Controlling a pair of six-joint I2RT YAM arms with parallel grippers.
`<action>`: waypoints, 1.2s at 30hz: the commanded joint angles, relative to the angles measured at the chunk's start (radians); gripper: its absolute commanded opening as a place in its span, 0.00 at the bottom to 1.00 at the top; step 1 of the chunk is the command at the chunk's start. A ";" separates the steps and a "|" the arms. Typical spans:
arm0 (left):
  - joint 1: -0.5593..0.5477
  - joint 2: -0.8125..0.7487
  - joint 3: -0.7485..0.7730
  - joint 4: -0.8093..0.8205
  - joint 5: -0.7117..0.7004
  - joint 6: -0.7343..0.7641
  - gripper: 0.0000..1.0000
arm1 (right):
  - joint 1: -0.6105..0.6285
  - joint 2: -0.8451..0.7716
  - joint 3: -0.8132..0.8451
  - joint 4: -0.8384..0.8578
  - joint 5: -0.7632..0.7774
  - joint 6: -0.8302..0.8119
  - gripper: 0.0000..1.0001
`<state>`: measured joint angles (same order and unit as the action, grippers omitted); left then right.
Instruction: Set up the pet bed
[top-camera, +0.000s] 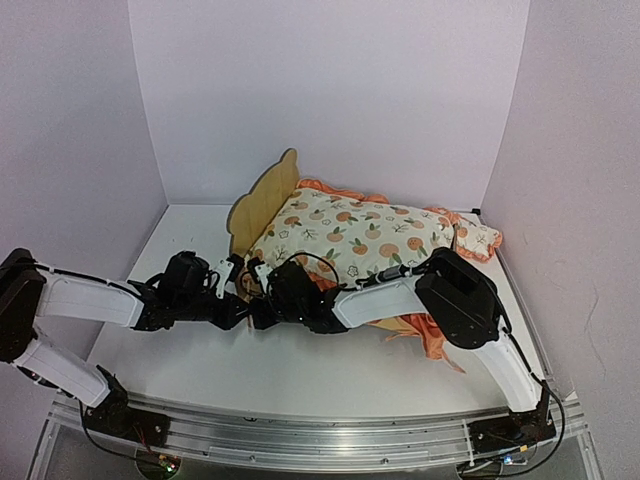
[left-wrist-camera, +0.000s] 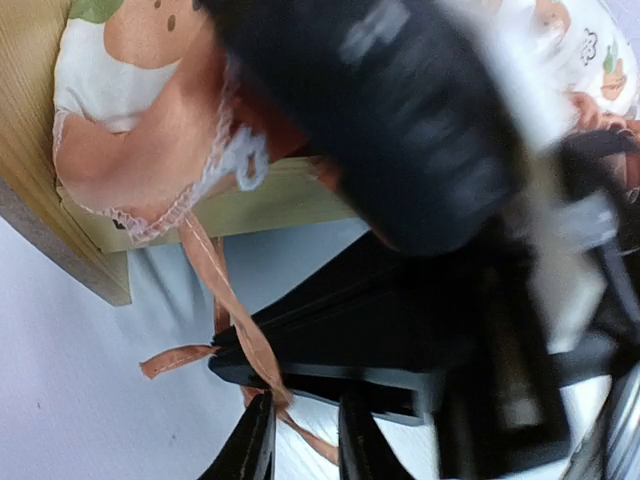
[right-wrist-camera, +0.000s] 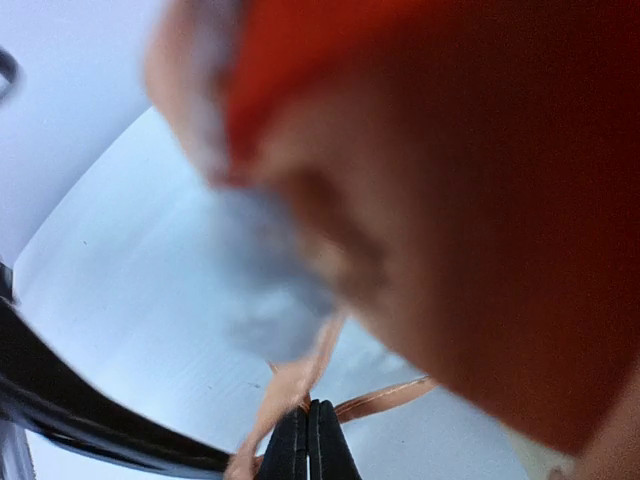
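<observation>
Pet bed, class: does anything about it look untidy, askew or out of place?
The mattress cushion overhangs the pet bed: its orange ruffle spills over the near side onto the table, and a ribbon trails loose at the corner.

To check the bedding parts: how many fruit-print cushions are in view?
2. The large mattress cushion lies on the pet bed; the small pillow lies at that cushion's right end. Any others beneath them would be hidden.
</observation>
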<state>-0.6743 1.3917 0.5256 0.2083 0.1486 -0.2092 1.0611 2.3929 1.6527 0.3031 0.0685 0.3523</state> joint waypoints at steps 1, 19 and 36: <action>0.001 -0.090 0.093 -0.201 0.075 -0.002 0.26 | -0.019 0.040 -0.007 0.071 -0.007 0.000 0.00; 0.246 -0.180 0.024 -0.137 -0.021 0.677 0.34 | -0.035 0.085 0.043 0.132 0.001 0.010 0.00; 0.306 0.098 -0.081 0.382 0.190 1.214 0.35 | -0.036 0.147 0.148 0.105 0.021 0.010 0.00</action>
<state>-0.3721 1.4588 0.4585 0.3955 0.2504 0.8631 1.0538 2.5201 1.7516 0.3989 0.0591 0.3677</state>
